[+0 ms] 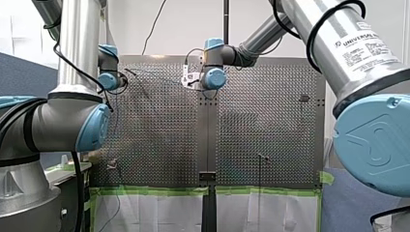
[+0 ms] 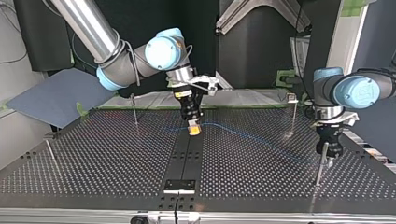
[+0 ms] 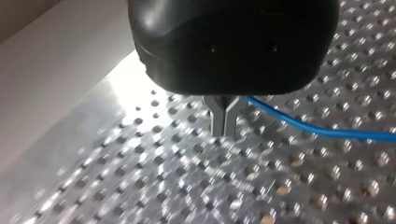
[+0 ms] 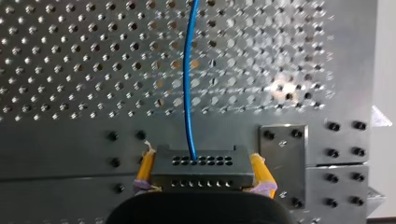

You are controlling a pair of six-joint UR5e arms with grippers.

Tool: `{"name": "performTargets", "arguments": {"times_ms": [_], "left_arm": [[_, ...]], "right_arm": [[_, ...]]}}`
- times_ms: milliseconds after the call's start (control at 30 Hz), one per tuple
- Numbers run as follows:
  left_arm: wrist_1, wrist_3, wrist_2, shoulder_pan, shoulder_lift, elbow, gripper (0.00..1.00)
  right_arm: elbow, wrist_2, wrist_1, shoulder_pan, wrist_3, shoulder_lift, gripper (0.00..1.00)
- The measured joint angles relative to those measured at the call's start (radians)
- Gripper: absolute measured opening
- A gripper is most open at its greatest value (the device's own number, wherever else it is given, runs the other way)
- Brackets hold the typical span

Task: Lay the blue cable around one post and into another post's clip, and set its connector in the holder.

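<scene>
**Item: cable-routing job, early stage.**

- **Blue cable** (image 4: 185, 93): runs free from the connector across the table (image 2: 93, 158). In the top view it heads toward 4 o'clock, to my left gripper. It wraps no post and sits in no clip.
- **Connector** (image 4: 201, 168): a black block held above the table's dark centre strip (image 2: 187, 154), not set down.
- **Right gripper** (image 4: 203, 172): yellow pads clamped on the connector's two sides.
- **Left gripper** (image 3: 224, 123): metal fingers pressed together. The cable comes out right at their side, so by my reading they pinch it.
- **Done:** both ends in hand, apparently.
- **Left:** the wrap, the clip and the seating of the connector.
- **Probable holder** (image 2: 180, 185): a small plate at 6 o'clock of the connector in the top view, near the table's edge.
- **Posts, top view:**
  - one (image 2: 320, 165) just beside my left gripper
  - one (image 2: 293, 114) at 11 o'clock of that gripper
  - one (image 2: 134, 108) at 9 o'clock of the connector
  - one (image 2: 50, 154) far out at 8 o'clock
- **Clips:** too small to tell which post bears one.
- **Obstructions:** the near post crowds my left gripper, and the slack cable could snag on it.
</scene>
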Motion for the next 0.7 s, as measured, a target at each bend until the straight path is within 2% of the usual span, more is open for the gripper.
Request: {"name": "performTargets", "arguments": {"times_ms": [133,300,367,400,433,467,500,567,600,667,700], "left_arm": [[0.0,0.028,0.026,-0.009,0.0,0.0,0.02],[-0.002,0.043,0.033,-0.014,0.0,-0.001,0.02],[-0.008,0.045,0.03,-0.014,0.0,-0.001,0.16],[-0.013,0.048,0.026,-0.014,0.0,-0.001,0.16],[-0.017,0.052,0.023,-0.014,0.0,-0.001,0.27],[-0.021,0.057,0.021,-0.014,0.0,-0.001,0.33],[-0.025,0.063,0.019,-0.014,0.0,-0.001,0.33],[-0.032,0.075,0.016,-0.014,0.0,-0.001,0.49],[-0.036,0.084,0.013,-0.014,0.0,-0.003,0.49],[-0.036,0.097,0.01,-0.014,0.0,-0.008,0.64],[-0.032,0.107,0.008,-0.014,0.0,-0.015,0.64]], "right_arm": [[0.031,-0.002,-0.029,-0.011,0.001,0.002,0.0],[0.067,-0.004,-0.051,-0.022,0.0,0.004,0.0],[0.079,-0.004,-0.056,-0.026,-0.001,0.004,0.0],[0.083,-0.005,-0.057,-0.028,-0.002,0.004,0.0],[0.09,-0.005,-0.06,-0.03,-0.003,0.004,0.0],[0.096,-0.005,-0.062,-0.032,-0.004,0.005,0.0],[0.102,-0.005,-0.066,-0.035,-0.004,0.005,0.0],[0.119,-0.006,-0.077,-0.041,-0.004,0.005,0.0],[0.126,-0.006,-0.083,-0.044,-0.004,0.005,0.0],[0.14,-0.006,-0.097,-0.051,-0.003,0.005,0.0],[0.147,-0.005,-0.103,-0.055,-0.003,0.006,0.0]]}}
